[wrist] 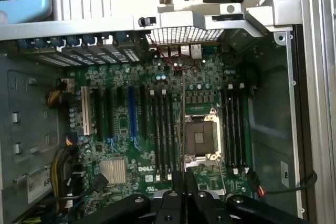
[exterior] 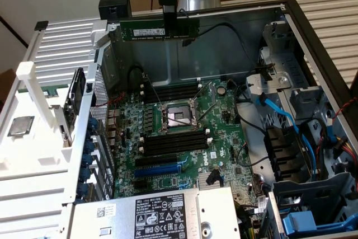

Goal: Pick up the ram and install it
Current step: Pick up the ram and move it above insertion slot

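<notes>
The black gripper (exterior: 169, 26) pinches the long, flat green ram stick (exterior: 142, 29) near its middle, above the grey metal computer case (exterior: 224, 43)'s motherboard. It looks light, stiff and easy to break.

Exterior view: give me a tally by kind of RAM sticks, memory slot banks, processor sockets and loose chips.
Long green circuit-board RAM stick, held in the tool: 1
Banks of long black plastic memory slots: 2
Square metal-framed processor socket: 1
Loose square silver-grey chip: 1
Total: 5
</notes>
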`<state>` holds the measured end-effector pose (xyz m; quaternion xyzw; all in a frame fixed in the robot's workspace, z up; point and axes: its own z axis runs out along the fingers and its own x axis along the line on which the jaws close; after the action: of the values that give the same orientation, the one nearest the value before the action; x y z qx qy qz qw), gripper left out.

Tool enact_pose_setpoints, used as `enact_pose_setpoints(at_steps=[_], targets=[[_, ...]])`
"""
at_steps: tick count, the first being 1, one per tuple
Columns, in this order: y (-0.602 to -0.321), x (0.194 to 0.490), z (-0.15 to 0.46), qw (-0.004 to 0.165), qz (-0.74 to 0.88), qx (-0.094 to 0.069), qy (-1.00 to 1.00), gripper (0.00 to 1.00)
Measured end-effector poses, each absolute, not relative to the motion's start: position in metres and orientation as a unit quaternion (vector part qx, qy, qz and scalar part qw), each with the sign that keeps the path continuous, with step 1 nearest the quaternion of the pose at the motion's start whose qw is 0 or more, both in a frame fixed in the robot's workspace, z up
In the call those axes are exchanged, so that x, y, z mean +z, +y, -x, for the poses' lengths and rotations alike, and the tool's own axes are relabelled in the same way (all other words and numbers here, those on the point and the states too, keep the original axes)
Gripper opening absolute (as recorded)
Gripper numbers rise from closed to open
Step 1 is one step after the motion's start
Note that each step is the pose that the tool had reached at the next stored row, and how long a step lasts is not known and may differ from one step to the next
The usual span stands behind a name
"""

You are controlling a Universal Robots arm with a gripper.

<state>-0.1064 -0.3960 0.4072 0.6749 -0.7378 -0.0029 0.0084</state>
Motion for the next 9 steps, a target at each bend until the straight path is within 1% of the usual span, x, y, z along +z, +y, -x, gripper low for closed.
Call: enact_pose_setpoints(at_steps=[9], targets=[[-0.3958, 0.3998, 0.103, 0.008, -0.675, -0.003, -0.738, 0.12]])
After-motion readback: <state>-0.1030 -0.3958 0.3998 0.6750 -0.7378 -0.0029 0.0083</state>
